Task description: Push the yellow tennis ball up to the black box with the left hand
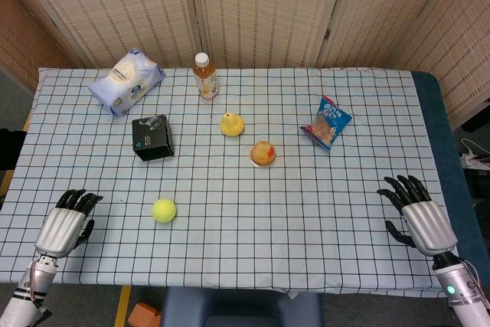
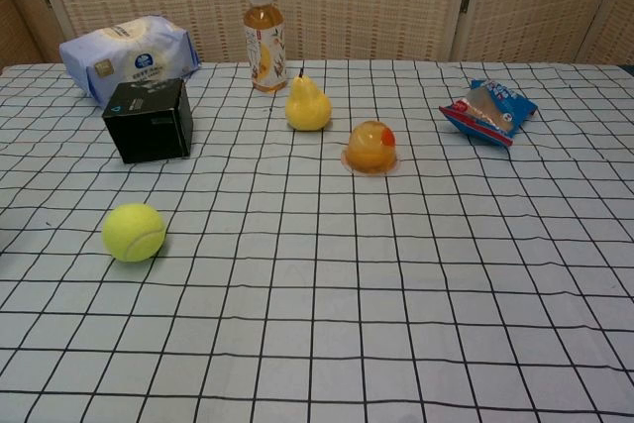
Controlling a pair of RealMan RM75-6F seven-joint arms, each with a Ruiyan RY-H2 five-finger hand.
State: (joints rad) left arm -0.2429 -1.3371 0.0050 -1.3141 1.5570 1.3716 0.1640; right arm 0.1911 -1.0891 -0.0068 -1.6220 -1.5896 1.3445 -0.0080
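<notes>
The yellow tennis ball (image 1: 164,210) (image 2: 134,233) lies on the checked cloth toward the front left. The black box (image 1: 153,138) (image 2: 149,120) stands farther back, slightly left of the ball, with a clear gap between them. My left hand (image 1: 66,223) hovers above the front left edge of the table, well to the left of the ball, holding nothing, fingers extended. At the front right edge my right hand (image 1: 417,213) hovers the same way, fingers spread and empty. Neither hand shows in the chest view.
A white wipes pack (image 1: 126,81) (image 2: 127,53) lies behind the box. A drink bottle (image 1: 205,76) (image 2: 264,39), a yellow pear (image 1: 232,125) (image 2: 308,105), a jelly cup (image 1: 262,154) (image 2: 371,148) and a blue snack bag (image 1: 327,123) (image 2: 489,111) sit farther back and right.
</notes>
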